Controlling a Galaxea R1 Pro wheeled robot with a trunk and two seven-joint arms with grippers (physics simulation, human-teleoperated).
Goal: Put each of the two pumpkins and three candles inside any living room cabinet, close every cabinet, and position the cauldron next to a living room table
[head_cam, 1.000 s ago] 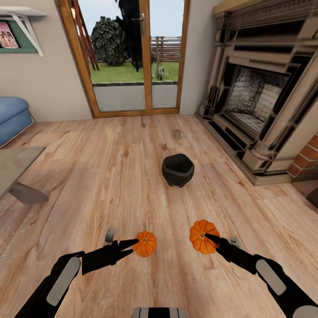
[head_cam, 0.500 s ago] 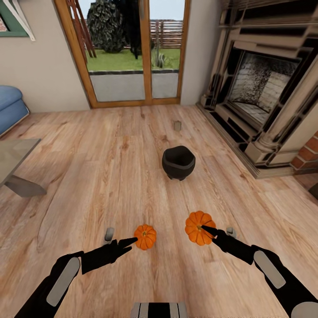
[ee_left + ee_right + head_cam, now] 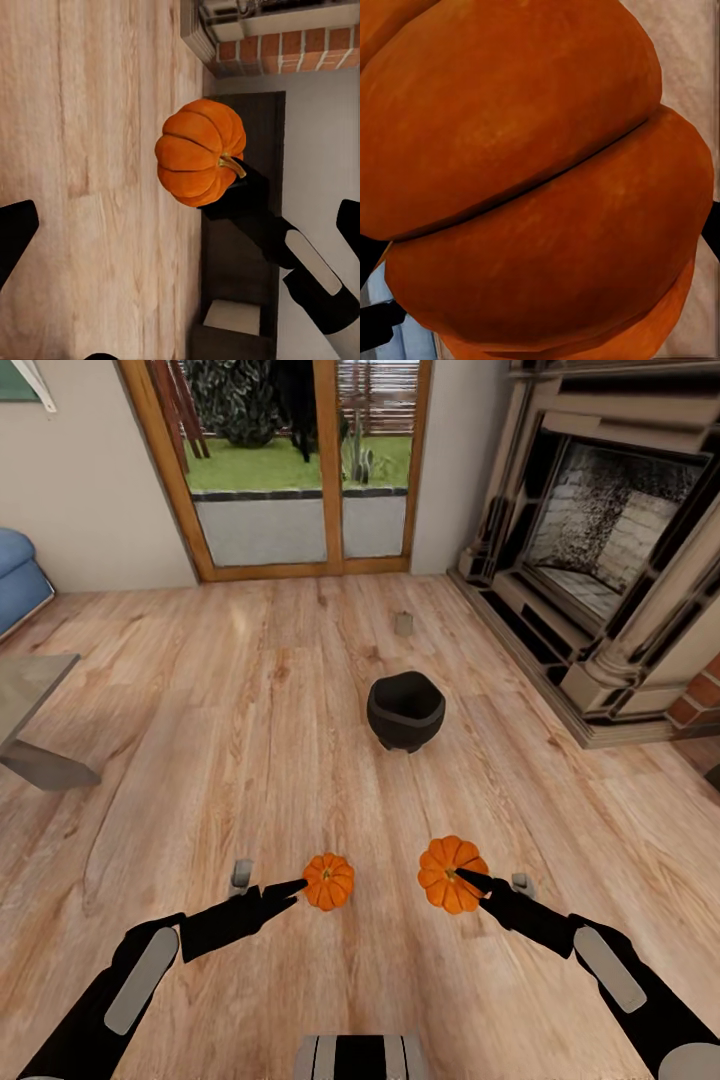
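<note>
I've got the right pincer clenched on a pumpkin, held up off the wood floor; in the right wrist cam the orange ribs sit right against the lens. From the left wrist cam I see that same pumpkin gripped at the stem end by the black fingertips, w/ brick wall and a dark unit behind.

Left pincer is at the second pumpkin, smaller-looking, just left of the first. Pincer is open and empty; that pumpkin is on the floor below it.

Black cauldron stands upright on the floor further ahead, well apart from both pumpkins. Small tan candle beyond it, toward the glass doors. Two small grey-tan lumps are parts of my own grippers: one by the left arm, one by the right. Fireplace on the right, table corner far left.
</note>
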